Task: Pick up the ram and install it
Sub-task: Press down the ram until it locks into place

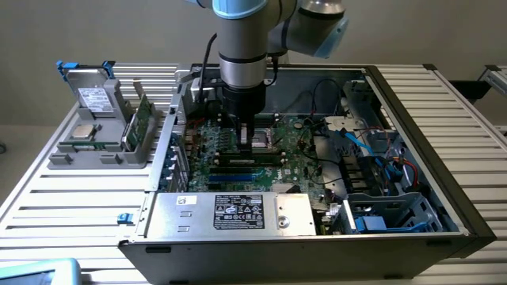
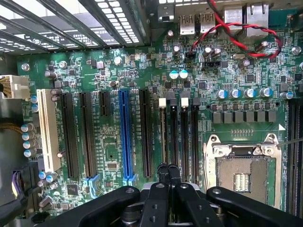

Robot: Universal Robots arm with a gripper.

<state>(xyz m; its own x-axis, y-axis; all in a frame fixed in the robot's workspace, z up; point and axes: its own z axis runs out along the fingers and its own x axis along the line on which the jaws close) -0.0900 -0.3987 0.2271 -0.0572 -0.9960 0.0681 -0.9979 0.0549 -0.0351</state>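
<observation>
One thin green expansion card stands on edge in the grey plastic holder outside the open black computer case, on the exterior view's left. Its long axis runs away from the camera, while the black gripper, fingers pressed together and empty, hangs inside that case above the black memory slots.

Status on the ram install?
Gripper shut, low over motherboard memory slots. One green expansion card upright in holder outside case. Seated stick: cannot tell.

Green motherboard carries one blue slot, a white slot and black slots; red-and-black twisted wire; green expansion card; black gripper
</observation>
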